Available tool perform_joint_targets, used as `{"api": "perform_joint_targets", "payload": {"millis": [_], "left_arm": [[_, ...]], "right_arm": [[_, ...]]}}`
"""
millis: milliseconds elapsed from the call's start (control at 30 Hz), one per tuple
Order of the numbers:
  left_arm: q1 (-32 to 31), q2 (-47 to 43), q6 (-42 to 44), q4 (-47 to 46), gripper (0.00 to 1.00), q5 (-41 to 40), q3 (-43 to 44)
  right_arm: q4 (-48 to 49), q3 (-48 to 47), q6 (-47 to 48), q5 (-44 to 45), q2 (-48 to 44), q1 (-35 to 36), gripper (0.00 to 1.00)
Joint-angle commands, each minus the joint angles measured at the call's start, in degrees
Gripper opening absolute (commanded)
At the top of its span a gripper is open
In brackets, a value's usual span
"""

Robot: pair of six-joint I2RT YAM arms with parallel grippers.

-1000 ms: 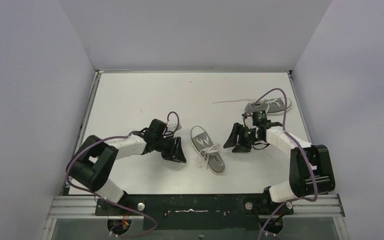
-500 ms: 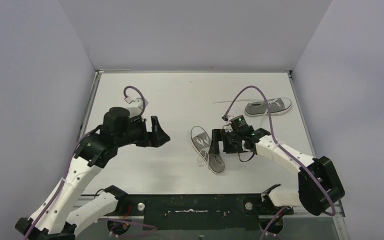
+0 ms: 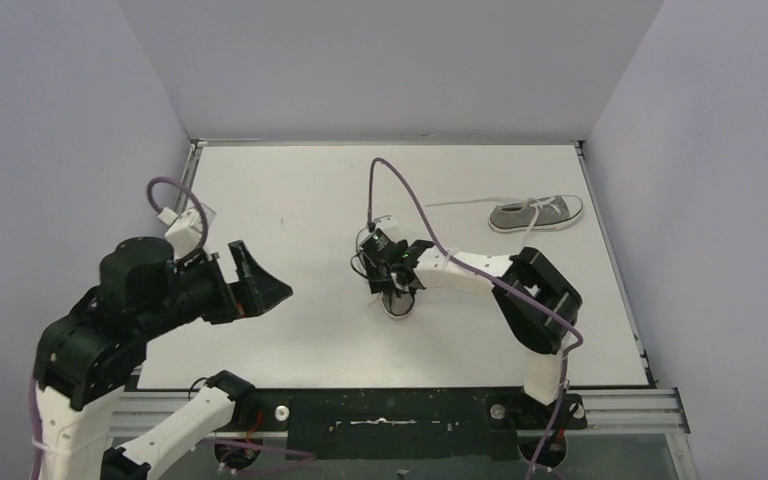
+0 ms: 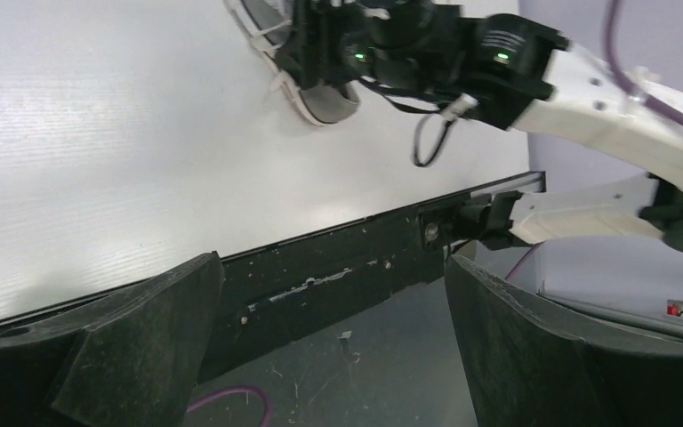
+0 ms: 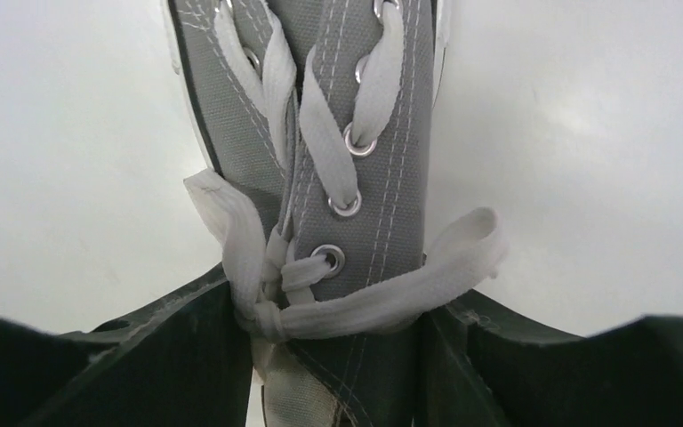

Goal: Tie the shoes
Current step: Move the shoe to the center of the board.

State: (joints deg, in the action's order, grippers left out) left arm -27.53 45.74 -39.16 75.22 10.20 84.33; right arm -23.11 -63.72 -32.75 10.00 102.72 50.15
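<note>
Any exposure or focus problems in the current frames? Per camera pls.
Top external: even, diffuse light, soft shadows on the table, no glare. Left wrist: glare washes out the table top-left; left gripper's fingers near-black, little detail. Right wrist: shoe sharp, stitching readable, but the table behind goes almost white and right gripper's fingers are underexposed.
</note>
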Motion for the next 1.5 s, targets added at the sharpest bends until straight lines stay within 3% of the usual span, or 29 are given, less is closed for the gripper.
{"api": "perform_joint_targets", "payload": {"millis": [0, 100, 300, 333, 433, 500, 633, 700, 767, 833, 1000, 1100, 1200, 1333, 1467], "left_arm": [[0.29, -3.68, -0.98, 4.36, 0.96, -5.63, 10.9], [0.13, -6.15, 1.01, 3.93, 0.96, -8.56, 13.15], [-0.42, -3.17, 6.55, 12.81, 0.97, -5.46, 18.84], [-0.46, -3.38, 8.31, 12.35, 0.97, -4.32, 18.96], [-0.63, -6.12, 12.02, 11.41, 0.97, -5.8, 16.81], [-0.92, -8.21, 11.13, 10.89, 0.97, -9.41, 15.0], [-2.47, -10.48, 11.42, 7.74, 0.97, -10.57, 11.19], [-3.3, -10.0, 10.9, 6.96, 0.97, -10.77, 9.74], [-3.41, -9.64, 10.23, 6.26, 0.96, -11.2, 8.42], [-3.55, -9.7, 9.94, 4.19, 0.94, -9.4, 6.83], [-3.67, -7.18, 8.0, 2.76, 0.91, -5.41, 7.04], [-3.6, -5.14, 7.84, 4.02, 0.85, -2.76, 6.72], [-3.59, -3.79, 7.48, 4.14, 0.76, 1.19, 6.18], [-3.58, -3.96, 4.71, 2.75, 0.74, 3.65, 4.81], [-3.58, -5.07, 3.02, 0.86, 0.71, 3.14, 4.18]], "right_arm": [[11.22, -17.33, 0.88, 9.51, 13.5, 1.47, 0.43], [9.37, -29.53, 0.03, 10.23, 21.5, 1.05, 0.49], [-1.35, -56.48, -7.26, 11.52, 33.76, 1.69, 0.67], [-3.33, -59.98, -8.58, 11.82, 34.4, 1.9, 0.72], [-7.59, -66.2, -8.2, 9.81, 33.67, 2.1, 0.98], [-12.08, -68.47, -5.62, 9.11, 30.23, 2.08, 1.0], [-17.97, -60.23, -0.99, 5.58, 18.42, -0.65, 1.0], [-22.8, -52.73, -5.09, 3.53, 12.38, -5.74, 1.0], [-27.89, -47.8, -5.35, -3.54, 7.6, -13.63, 1.0], [-29.59, -40.96, -3.05, -1.99, 2.4, -20.58, 1.0], [-22.12, -25.74, 1.66, -6.55, -6.95, -43.95, 1.0], [-18.99, -25.97, 3.45, -9.27, -3.65, -54.71, 1.0], [-16.47, -29.69, 2.3, -11.98, 2.7, -60.68, 1.0], [-16.27, -36.42, -0.81, -10.84, 11.93, -62.58, 1.0], [-22.53, -44.28, -8.71, -5.77, 20.2, -62.4, 0.98]]}}
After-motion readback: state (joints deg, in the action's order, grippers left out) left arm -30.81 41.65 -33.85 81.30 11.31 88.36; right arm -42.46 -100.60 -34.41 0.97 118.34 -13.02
